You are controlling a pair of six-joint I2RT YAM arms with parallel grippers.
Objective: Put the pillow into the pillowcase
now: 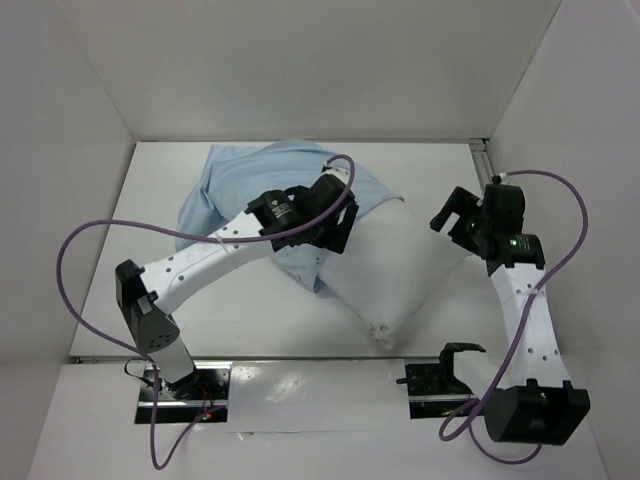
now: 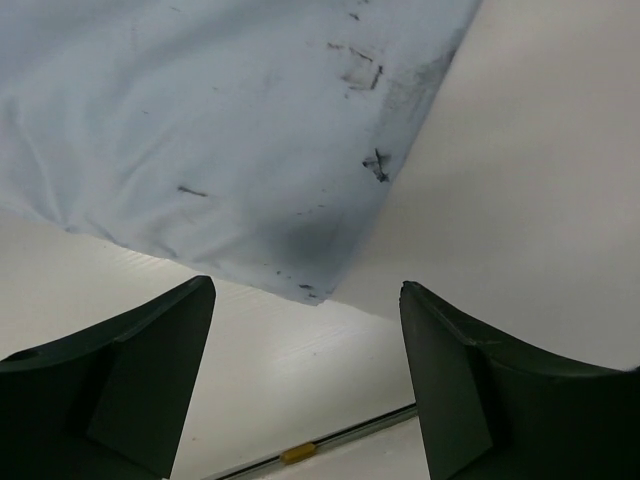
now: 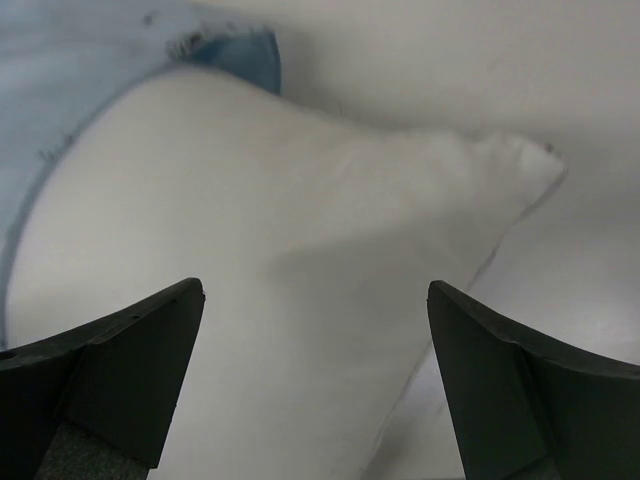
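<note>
L gripper (image 2: 305,290) is hovering w/ jaws spread wide over the pillowcase (image 1: 232,195) edge, gripping nothing. R gripper (image 3: 315,290) is gaping too, empty, just above a pillow (image 1: 405,275) corner. Pillow is lying on the table (image 1: 250,320), far-left end covered by the blue pillowcase, rest sticking out toward near right.

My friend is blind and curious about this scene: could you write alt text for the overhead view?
A white pillow lies on a white table, one end inside a wrinkled light blue pillowcase. The left hand hovers open over the pillowcase's near edge; the right hand is open beside the pillow's right side.
</note>
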